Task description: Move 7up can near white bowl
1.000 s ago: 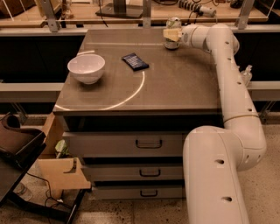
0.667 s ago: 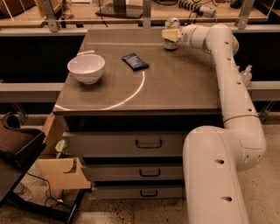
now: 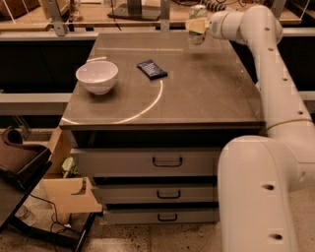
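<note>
The 7up can [image 3: 198, 12] is upright in my gripper [image 3: 195, 25] at the far right of the table top, held a little above the surface. The gripper's beige fingers [image 3: 193, 24] are shut around the can's middle, so only its top and bottom show. The white bowl [image 3: 97, 76] stands on the left side of the table [image 3: 206, 93], well apart from the can and the gripper.
A flat dark blue packet [image 3: 151, 69] lies between the bowl and the can. A pale arc marks the table top. Drawers [image 3: 167, 161] are below the front edge. A cardboard box [image 3: 69, 193] and a dark chair [image 3: 17, 162] stand at the lower left.
My gripper has risen with the can from the table's far right area, so the can now hangs a little above the surface. The bowl and the packet have not moved.
</note>
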You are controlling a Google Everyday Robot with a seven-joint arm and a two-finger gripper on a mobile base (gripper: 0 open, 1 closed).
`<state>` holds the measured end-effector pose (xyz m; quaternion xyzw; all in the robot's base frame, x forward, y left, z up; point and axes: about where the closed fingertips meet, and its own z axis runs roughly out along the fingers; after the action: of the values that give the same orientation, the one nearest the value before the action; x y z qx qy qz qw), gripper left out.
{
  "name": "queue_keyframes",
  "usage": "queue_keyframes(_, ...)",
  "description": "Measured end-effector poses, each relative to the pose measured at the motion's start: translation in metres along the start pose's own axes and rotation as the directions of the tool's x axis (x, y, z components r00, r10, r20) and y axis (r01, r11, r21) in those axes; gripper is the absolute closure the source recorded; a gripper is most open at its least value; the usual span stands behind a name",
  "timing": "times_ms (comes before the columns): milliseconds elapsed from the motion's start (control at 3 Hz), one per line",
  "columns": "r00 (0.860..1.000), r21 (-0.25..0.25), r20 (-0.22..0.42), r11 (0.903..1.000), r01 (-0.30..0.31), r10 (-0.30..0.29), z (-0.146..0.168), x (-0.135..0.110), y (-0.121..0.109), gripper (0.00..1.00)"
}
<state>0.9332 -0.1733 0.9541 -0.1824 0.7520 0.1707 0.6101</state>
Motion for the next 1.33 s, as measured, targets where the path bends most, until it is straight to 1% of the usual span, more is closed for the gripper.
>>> queue_keyframes(333,0.999,0.029,0.041,0.9992,0.026,-0.027,-0.052,-0.056,0.009,1.0)
queue_keyframes(667,0.979,0.115,0.202,0.9933,0.009,-0.032,-0.153,-0.141,0.007,1.0)
queue_keyframes(1000,0.926,0.169,0.374,0.9855,-0.012,-0.053,-0.259,-0.223,0.042,1.0)
queue_keyframes(1333,0.926,0.125,0.374,0.9921,-0.008,-0.04,-0.303,-0.205,0.106,1.0)
